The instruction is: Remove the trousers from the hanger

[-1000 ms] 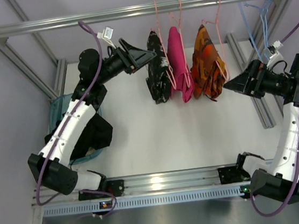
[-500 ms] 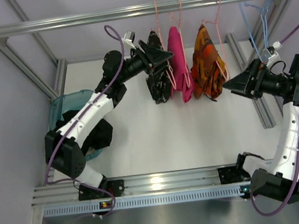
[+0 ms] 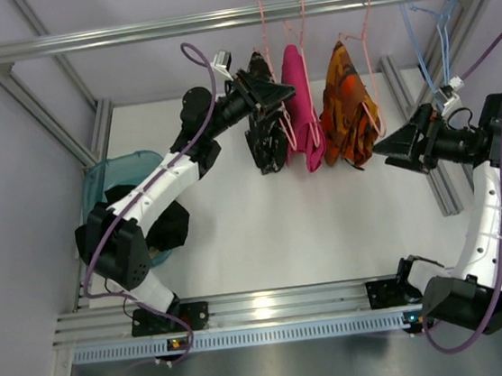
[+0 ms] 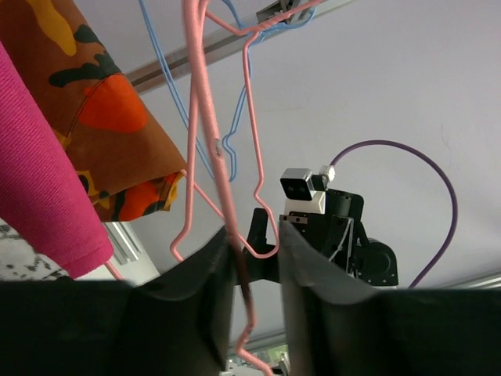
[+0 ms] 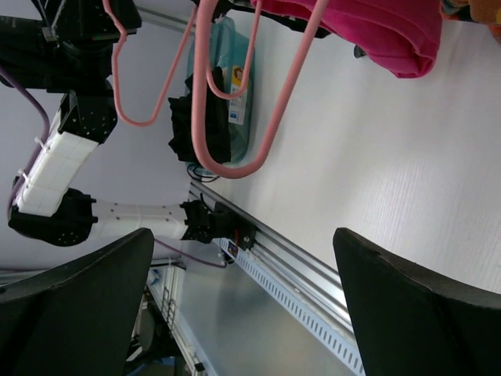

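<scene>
From above, the magenta garment (image 3: pixel 298 101) hangs mid-rail. The trousers (image 3: pixel 262 123) hang touching its left side, black with white speckles, carried on the hanger (image 3: pixel 264 32) whose pink hook goes over the rail (image 3: pixel 125 34). The left gripper (image 3: pixel 275 94) is pressed in at the top of the trousers, right against the magenta garment's left edge. Just right of the magenta garment hangs an orange patterned garment (image 3: pixel 350 104). Beyond that, the right gripper (image 3: pixel 389 143) hovers apart from all the cloth. Far left of the magenta garment sits a teal basket (image 3: pixel 105 177) with black clothes (image 3: pixel 165 229) in it.

On the left wrist camera, the magenta garment fills the left edge. Beside it the hanger (image 4: pixel 207 117) runs down into the gap of the left gripper (image 4: pixel 254 290). The jaws stand slightly apart with the wire between them, not clamped on it. Blue hangers (image 4: pixel 168 86) show behind.

On the right wrist camera, the magenta garment (image 5: pixel 368 23) is along the top, with pink hanger loops (image 5: pixel 235 168) dangling left of it. The right gripper (image 5: pixel 243 235) is spread wide with nothing in it, above the white table (image 5: pixel 391 157).
</scene>
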Robot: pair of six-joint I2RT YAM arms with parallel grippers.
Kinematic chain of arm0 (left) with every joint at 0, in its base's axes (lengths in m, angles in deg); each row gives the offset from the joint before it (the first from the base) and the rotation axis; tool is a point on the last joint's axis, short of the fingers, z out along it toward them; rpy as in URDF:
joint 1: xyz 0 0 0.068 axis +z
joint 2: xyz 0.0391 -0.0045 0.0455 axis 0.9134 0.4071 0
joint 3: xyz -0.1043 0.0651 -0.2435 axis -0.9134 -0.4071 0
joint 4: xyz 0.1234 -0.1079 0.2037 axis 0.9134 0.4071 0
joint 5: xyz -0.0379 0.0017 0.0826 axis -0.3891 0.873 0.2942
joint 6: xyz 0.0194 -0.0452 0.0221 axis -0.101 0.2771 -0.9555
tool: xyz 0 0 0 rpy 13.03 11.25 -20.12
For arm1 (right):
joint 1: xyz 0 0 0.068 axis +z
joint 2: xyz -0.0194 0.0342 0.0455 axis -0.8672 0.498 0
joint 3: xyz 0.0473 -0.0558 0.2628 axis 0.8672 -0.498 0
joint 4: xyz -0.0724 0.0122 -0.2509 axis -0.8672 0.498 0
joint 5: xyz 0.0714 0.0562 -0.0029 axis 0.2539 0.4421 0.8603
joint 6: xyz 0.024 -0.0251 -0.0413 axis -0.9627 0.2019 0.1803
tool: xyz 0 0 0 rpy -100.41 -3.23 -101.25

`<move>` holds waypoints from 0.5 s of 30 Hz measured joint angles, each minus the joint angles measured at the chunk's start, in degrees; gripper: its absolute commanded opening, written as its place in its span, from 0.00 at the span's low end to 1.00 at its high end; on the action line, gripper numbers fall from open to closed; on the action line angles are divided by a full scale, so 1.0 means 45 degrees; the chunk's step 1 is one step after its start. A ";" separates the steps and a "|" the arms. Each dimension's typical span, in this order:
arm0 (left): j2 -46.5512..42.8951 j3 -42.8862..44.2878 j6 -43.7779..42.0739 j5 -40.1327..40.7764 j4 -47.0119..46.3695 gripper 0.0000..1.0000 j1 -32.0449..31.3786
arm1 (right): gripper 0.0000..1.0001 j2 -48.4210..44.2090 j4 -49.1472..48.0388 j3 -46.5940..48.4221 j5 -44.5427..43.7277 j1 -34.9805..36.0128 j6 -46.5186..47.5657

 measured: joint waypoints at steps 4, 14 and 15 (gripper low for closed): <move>0.0117 0.0000 0.0087 -0.0005 -0.0019 0.03 -0.0053 | 0.99 0.0194 0.0282 -0.0005 -0.0233 0.0000 0.0291; 0.0204 0.0121 0.0335 -0.0068 0.0136 0.00 -0.0053 | 0.99 0.0170 0.0495 -0.0350 0.0879 0.0000 0.0622; 0.0204 0.0199 0.0340 -0.0078 0.0185 0.00 -0.0063 | 1.00 0.0170 0.0529 -0.0364 0.1030 0.0000 0.0627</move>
